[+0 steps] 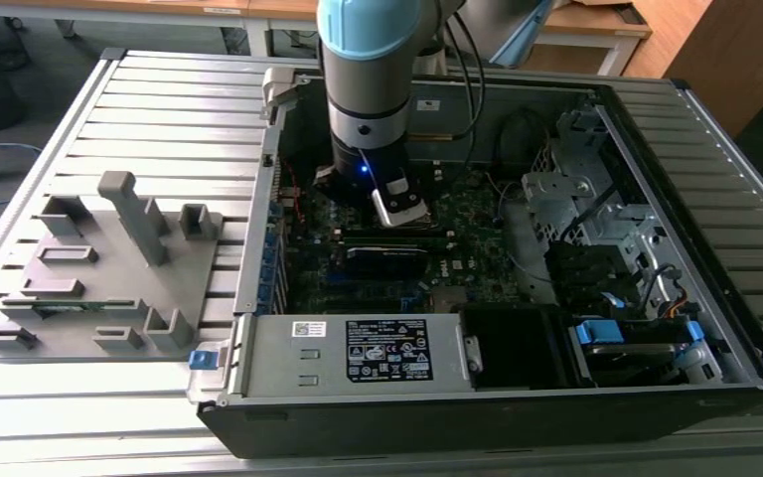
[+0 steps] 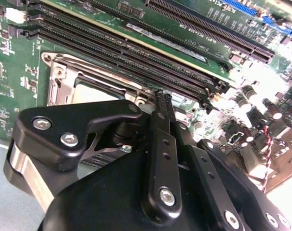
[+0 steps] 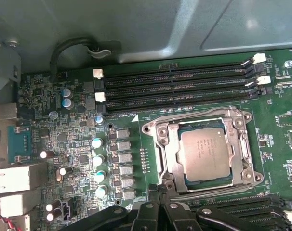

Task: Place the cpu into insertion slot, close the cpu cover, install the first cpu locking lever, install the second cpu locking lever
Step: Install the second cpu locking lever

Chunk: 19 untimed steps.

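Observation:
The cpu, a flat silver-grey square, lies in the insertion slot on the green motherboard. The cpu cover, a silver frame, lies flat around it, and thin wire levers run along the socket's edges. In the first wrist view my gripper stands just off one corner of the socket, its black fingers pressed together. The second wrist view has the gripper shut at the socket's edge, with part of the cpu and cover beyond it. I see nothing between the fingers. In the exterior view the gripper is down inside the computer case.
Long black memory slots run beside the socket. Capacitors and rear ports stand on the board. The open case holds a power supply and drive bays. A grey fixture sits on the slatted table at the exterior view's left.

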Motion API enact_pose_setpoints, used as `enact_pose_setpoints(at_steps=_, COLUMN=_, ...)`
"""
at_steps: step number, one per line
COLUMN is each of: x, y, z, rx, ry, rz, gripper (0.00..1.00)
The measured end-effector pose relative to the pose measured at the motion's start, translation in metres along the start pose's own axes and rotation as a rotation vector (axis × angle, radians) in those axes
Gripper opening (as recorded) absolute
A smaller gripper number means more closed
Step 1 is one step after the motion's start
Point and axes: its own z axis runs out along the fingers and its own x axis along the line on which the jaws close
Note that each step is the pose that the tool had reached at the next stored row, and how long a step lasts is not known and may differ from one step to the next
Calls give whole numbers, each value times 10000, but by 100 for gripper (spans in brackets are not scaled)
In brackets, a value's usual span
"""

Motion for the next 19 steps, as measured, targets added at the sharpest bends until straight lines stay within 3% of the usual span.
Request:
enact_pose_setpoints(at_steps=5, x=25, y=-9, z=10, rx=-53, ry=-7, rz=1, gripper=11)
enact_pose_setpoints(at_steps=19, x=40, y=-15, z=20, rx=-52, ry=-9, rz=0, gripper=11)
